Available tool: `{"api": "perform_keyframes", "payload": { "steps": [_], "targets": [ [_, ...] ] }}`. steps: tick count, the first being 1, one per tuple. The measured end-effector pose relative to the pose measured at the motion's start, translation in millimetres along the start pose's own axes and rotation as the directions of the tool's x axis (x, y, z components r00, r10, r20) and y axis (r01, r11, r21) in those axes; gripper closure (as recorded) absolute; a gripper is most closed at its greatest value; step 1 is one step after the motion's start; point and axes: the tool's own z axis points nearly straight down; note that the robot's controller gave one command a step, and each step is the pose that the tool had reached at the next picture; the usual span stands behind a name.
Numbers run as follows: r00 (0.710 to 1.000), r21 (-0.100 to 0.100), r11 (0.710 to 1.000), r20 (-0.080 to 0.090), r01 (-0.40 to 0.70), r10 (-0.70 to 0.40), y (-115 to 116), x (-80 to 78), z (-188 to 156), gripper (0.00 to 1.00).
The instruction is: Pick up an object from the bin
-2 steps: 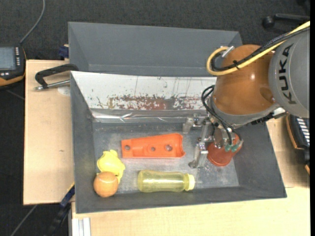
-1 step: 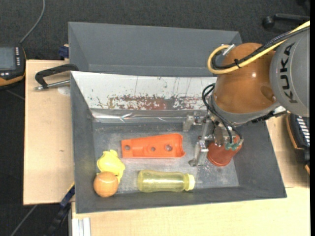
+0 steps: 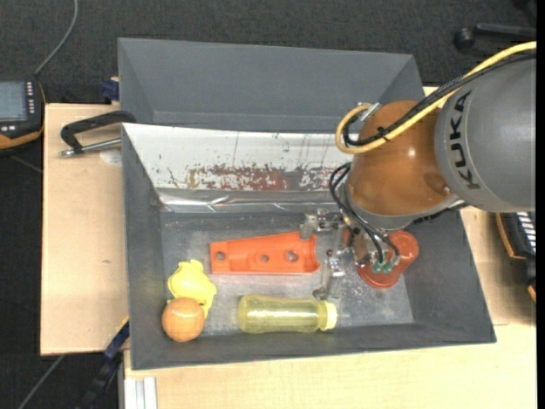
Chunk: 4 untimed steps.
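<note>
My gripper (image 3: 321,258) hangs low in the right middle of the bin, under the arm's orange cover. Its two metal fingers stand apart, one at the far edge and one at the near edge of the right end of a flat orange bar with holes (image 3: 260,257). The bar lies across the bin floor, and I cannot tell whether the fingers touch it. Just in front of the lower finger lies a translucent yellow bottle (image 3: 285,314) on its side. A round red thing (image 3: 400,256) sits right of the gripper, partly hidden by the arm.
A yellow rubber toy (image 3: 192,281) and an orange ball (image 3: 183,320) sit together in the front left corner. The arm and its cables cover the bin's right side. The back wall rises steeply behind the orange bar.
</note>
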Motion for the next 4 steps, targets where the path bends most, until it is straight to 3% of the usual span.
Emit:
{"api": "perform_keyframes", "payload": {
  "steps": [1, 2, 3, 4],
  "targets": [
    [0.990, 0.000, 0.990, 0.001, 0.141, -0.141, 38.6, -9.6, 48.7, 0.00],
    [0.969, 0.000, 0.969, 0.004, 0.249, -0.249, 35.1, -12.8, 67.5, 1.00],
    [0.969, -0.001, 0.969, 0.004, 0.248, -0.248, 35.1, -12.8, 67.5, 1.00],
    [0.966, -0.002, 0.966, 0.001, 0.260, -0.260, 31.4, -4.0, 11.8, 1.00]
  ]
}}
